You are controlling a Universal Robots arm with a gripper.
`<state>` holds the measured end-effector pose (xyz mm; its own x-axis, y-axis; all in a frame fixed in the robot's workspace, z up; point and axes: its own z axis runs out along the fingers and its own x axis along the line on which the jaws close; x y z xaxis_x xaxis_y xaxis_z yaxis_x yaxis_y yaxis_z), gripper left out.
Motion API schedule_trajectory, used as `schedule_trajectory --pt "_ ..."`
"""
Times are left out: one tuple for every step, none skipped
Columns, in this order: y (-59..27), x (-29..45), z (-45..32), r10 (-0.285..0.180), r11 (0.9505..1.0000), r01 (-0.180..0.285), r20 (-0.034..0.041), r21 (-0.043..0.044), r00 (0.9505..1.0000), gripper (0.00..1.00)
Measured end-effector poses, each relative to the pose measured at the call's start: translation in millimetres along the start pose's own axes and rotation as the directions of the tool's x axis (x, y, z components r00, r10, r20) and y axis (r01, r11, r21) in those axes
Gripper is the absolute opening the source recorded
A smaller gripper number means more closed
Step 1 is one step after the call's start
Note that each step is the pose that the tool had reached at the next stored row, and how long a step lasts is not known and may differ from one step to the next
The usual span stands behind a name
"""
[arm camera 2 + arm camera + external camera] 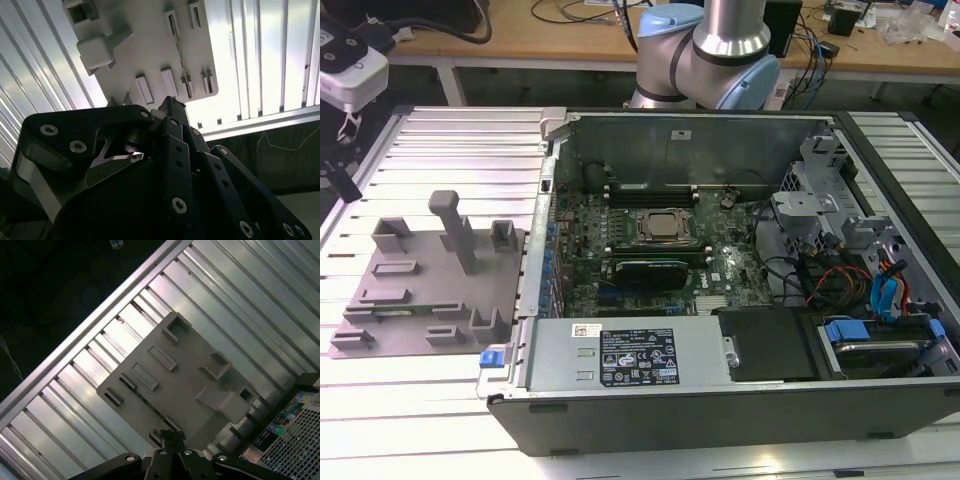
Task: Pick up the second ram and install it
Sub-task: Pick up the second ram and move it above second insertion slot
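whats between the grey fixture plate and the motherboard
The computer case's metal side wall stands between the fixture plate and the motherboard, seen in the exterior view.

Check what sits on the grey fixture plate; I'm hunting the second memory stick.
Upright blocks, a tall post and low slotted holders stand on the fixture plate. A thin strip in one long slot is unclear. The gripper covers one edge.

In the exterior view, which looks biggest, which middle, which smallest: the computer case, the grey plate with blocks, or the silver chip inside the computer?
1. computer case, by far the biggest
2. grey plate
3. silver chip, clearly the smallest
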<state>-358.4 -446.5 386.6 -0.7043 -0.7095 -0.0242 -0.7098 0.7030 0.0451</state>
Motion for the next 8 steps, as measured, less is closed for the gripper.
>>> schedule_trajectory --pt "0.0 0.0 0.0 -0.028 0.9996 0.028 -0.0013 -0.0007 0.9996 0.08" --pt "0.0 0.0 0.0 -0.053 0.9986 0.053 -0.0024 -0.0013 0.9986 0.08" --pt "0.0 0.0 0.0 -0.074 0.9973 0.074 -0.0032 -0.0019 0.9973 0.08" --pt "0.0 0.0 0.0 -0.096 0.9953 0.096 -0.0043 -0.0025 0.9953 0.08" --pt "0.0 0.0 0.0 -0.113 0.9936 0.113 -0.0049 -0.0029 0.9936 0.08" --pt "0.0 0.0 0.0 -0.125 0.9921 0.125 -0.0055 -0.0033 0.9921 0.08" --pt "0.0 0.0 0.0 -0.142 0.9899 0.142 -0.0062 -0.0039 0.9899 0.08" --pt "0.0 0.0 0.0 -0.165 0.9863 0.165 -0.0071 -0.0046 0.9863 0.08"
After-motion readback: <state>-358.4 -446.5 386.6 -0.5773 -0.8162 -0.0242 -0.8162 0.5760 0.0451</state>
